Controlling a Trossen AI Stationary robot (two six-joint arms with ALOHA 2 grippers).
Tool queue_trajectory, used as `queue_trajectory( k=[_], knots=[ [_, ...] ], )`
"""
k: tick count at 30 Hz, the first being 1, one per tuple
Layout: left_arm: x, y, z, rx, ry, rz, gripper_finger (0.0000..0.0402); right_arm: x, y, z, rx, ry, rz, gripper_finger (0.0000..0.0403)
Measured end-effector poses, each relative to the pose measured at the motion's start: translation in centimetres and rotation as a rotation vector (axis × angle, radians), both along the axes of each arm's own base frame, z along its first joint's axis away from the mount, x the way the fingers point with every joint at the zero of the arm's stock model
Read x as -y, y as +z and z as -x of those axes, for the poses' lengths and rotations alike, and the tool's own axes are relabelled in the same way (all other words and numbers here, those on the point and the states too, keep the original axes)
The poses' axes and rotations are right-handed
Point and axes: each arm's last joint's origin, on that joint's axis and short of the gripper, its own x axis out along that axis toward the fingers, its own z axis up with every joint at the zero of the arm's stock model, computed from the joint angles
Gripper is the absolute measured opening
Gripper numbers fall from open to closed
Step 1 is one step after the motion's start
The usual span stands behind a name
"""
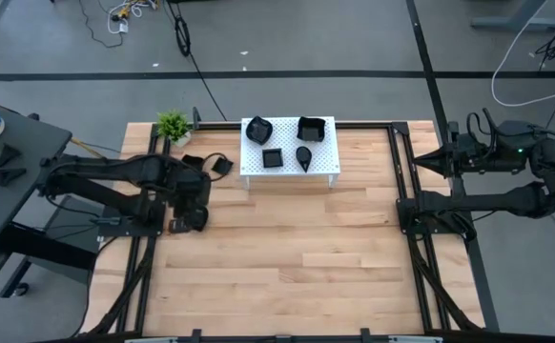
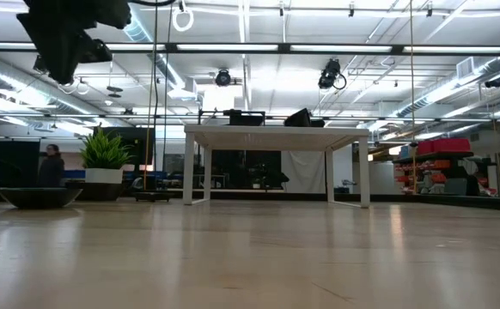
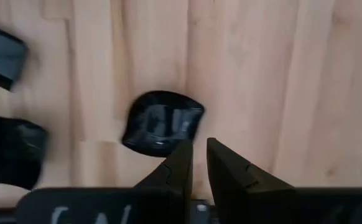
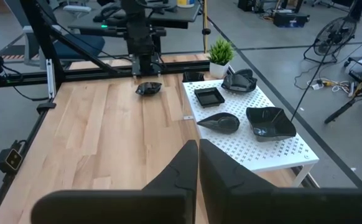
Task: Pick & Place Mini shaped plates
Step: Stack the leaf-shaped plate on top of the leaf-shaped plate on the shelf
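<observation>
Four glossy black mini plates lie on the white perforated stand (image 1: pixel 290 170): a wavy one (image 1: pixel 257 128), a squarish one (image 1: pixel 310 127), a small square (image 1: pixel 272 157) and a teardrop (image 1: pixel 303 156). More lie on the wood left of the stand (image 1: pixel 222 164). One rounded plate (image 3: pixel 162 122) rests flat on the table under my left gripper (image 1: pixel 190 221), which hangs well above it (image 2: pixel 70 39), its fingers a narrow gap apart and empty (image 3: pixel 199 163). My right gripper (image 4: pixel 198 163) is shut and empty at the table's right edge (image 1: pixel 421 160).
A small green potted plant (image 1: pixel 173 124) stands at the far left corner. A square plate (image 3: pixel 4 56) and another dark plate (image 3: pixel 10 152) lie close to the left gripper. Bare wood (image 1: pixel 297 267) spreads over the near half of the table. Black frame rails (image 1: pixel 406 191) run along both sides.
</observation>
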Motion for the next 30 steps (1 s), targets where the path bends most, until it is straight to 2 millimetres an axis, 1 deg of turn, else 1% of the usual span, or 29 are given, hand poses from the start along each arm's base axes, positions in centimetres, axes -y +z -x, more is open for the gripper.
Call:
queue_trajectory(
  k=[2,8,12,17,19,22,30],
  knots=[
    [-0.4,0.0,-0.1,0.002,-0.042,-0.025,0.0051,0.0,0.0,0.0,0.0,0.0,0.0,0.002],
    [-1.5,-0.2,-1.3,0.074,-0.199,-0.082,0.0051,0.0,0.0,0.0,0.0,0.0,0.0,0.002],
    [-1.9,-0.1,-1.7,0.125,-0.379,-0.143,0.0051,0.0,0.0,0.0,0.0,0.0,0.0,0.002],
    [-2.3,-0.2,-1.7,0.125,-0.589,-0.201,0.0051,0.0,0.0,0.0,0.0,0.0,0.0,0.002],
    [-2.4,-0.7,-1.6,0.11,-0.649,-0.211,0.0051,0.0,0.0,0.0,0.0,0.0,0.0,0.002],
    [-2.5,-2.0,-1.3,0.065,-0.723,-0.208,0.0051,0.0,0.0,0.0,0.0,0.0,0.0,0.002],
    [-2.4,-5.5,-0.2,-0.046,-0.759,-0.157,0.0051,0.0,0.0,0.0,0.0,0.0,0.0,0.002]
  ],
)
